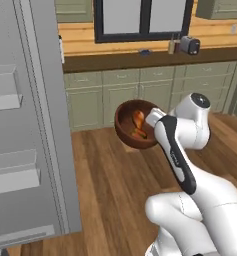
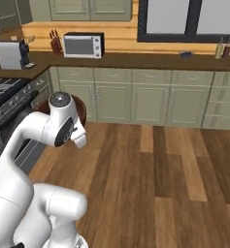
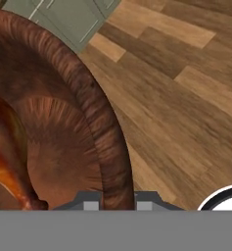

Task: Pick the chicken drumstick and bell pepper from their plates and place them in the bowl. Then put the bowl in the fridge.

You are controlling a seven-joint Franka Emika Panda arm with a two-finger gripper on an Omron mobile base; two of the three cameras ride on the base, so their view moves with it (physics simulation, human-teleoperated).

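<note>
Kitchen with wood plank floor (image 1: 110,190) and green cabinets (image 1: 120,97); arm holds bowl in mid-air.

Left: grey fridge (image 1: 25,125) stands with its door swung wide, door bins visible. Centre: the bowl (image 1: 132,125) hangs above the floor, tipped toward the camera, chicken drumstick (image 1: 138,120) lying inside with something orange beside it. In the hand view the gripper (image 3: 116,203) is clamped on the bowl's rim, one fingertip either side. Right: counter (image 2: 136,59) with a toaster by the window's lower right corner.
</note>
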